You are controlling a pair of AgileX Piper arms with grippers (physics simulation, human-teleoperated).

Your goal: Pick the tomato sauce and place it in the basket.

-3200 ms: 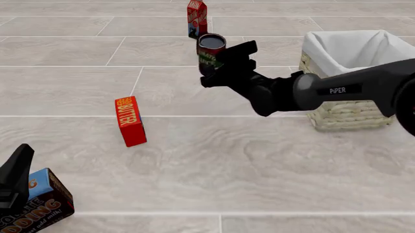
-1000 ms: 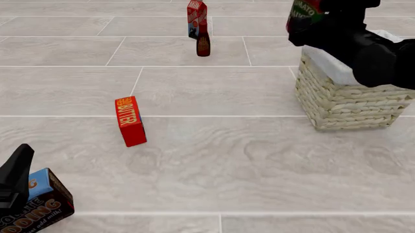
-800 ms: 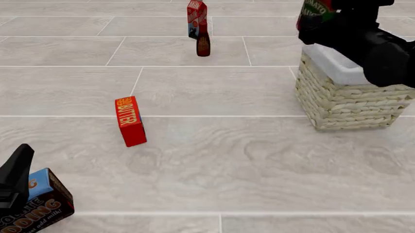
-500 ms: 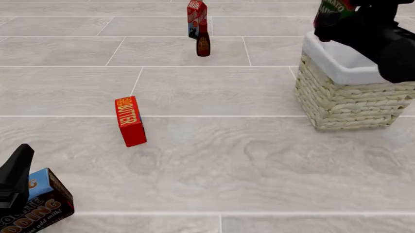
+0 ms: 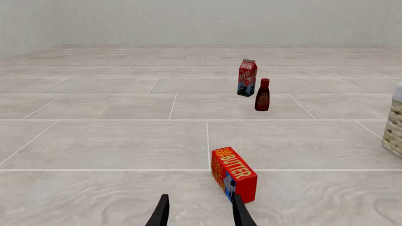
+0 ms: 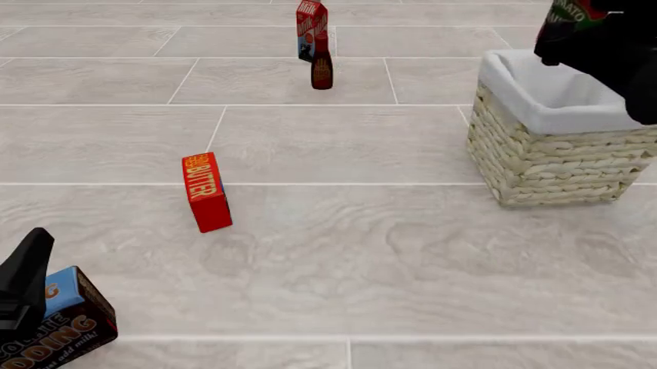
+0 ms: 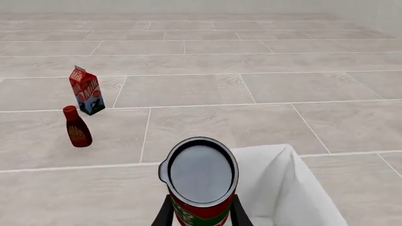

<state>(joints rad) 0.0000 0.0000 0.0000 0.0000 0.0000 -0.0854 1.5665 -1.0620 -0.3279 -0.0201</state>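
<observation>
I have the tomato sauce (image 7: pixel 199 186) clamped upright between the two fingers of my right end effector (image 7: pixel 199 214), grey top facing the wrist camera. In the front view the can (image 6: pixel 573 11) sits at the top right edge, raised above the basket (image 6: pixel 555 157), over the far part of its white-lined opening; it is not inside yet. From the right wrist I look down past the can onto the white cloth lining (image 7: pixel 276 188).

My left end effector (image 5: pixel 199 214) hangs low at the near left of the tabletop (image 6: pixel 339 254) with its fingers parted and nothing between them, just beside the pudding box (image 6: pixel 64 327). The butter box (image 6: pixel 206 191) lies on its long side well left of the basket. At the far side, the dark bottle (image 6: pixel 321 70) stands just in front of the red carton (image 6: pixel 311 28).
</observation>
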